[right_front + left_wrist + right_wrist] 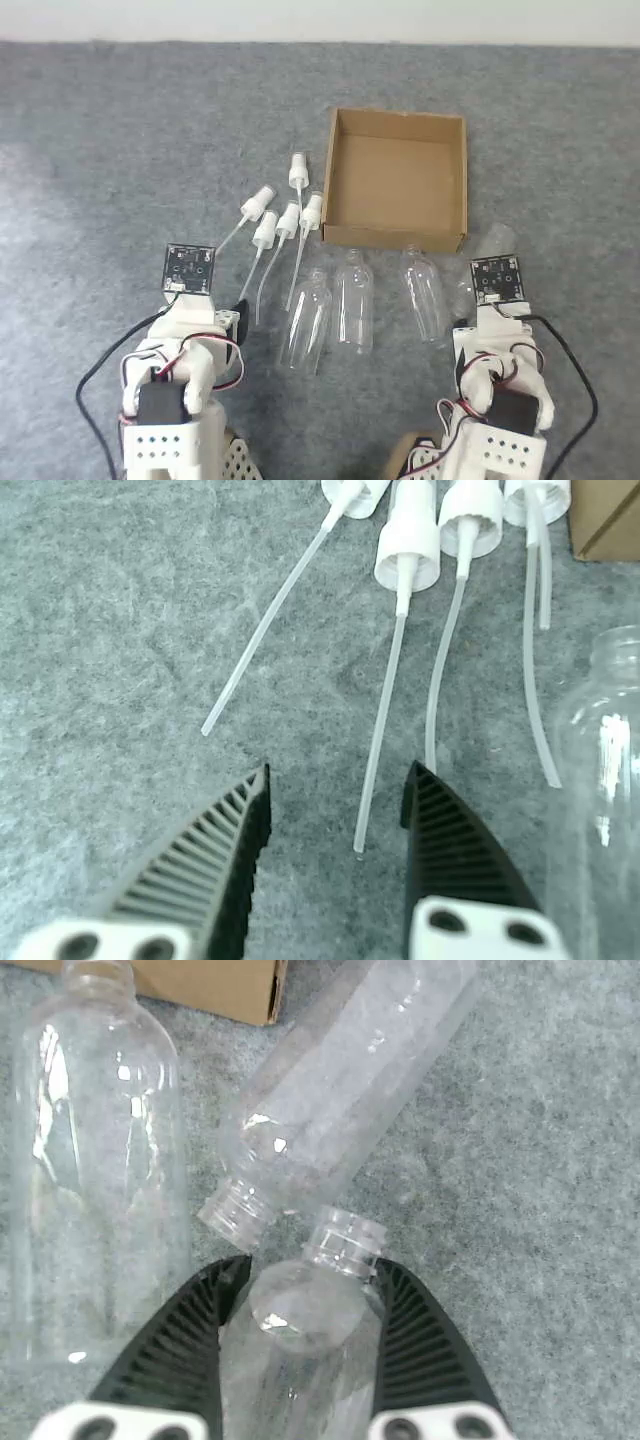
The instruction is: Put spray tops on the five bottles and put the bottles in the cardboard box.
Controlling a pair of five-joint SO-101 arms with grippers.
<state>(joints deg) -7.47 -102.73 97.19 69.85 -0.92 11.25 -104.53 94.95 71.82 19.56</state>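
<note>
Presently, right gripper (310,1266) clasps bottle (300,1360) near box (200,985): light, slick, thin-walled; grip shoulder gently. Left gripper (337,770) spread, empty.

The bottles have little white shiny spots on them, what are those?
Glare, light bouncing off clear plastic: in the right wrist view, white glints dot the bottle by the cardboard box and the nearest bottle; in the left wrist view, a bright streak runs down the bottle; in the high view, the bottles shimmer faintly.

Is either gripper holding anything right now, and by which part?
Right gripper clasps a clear bottle at its shoulder, below the neck. Left gripper is open, empty.
</note>
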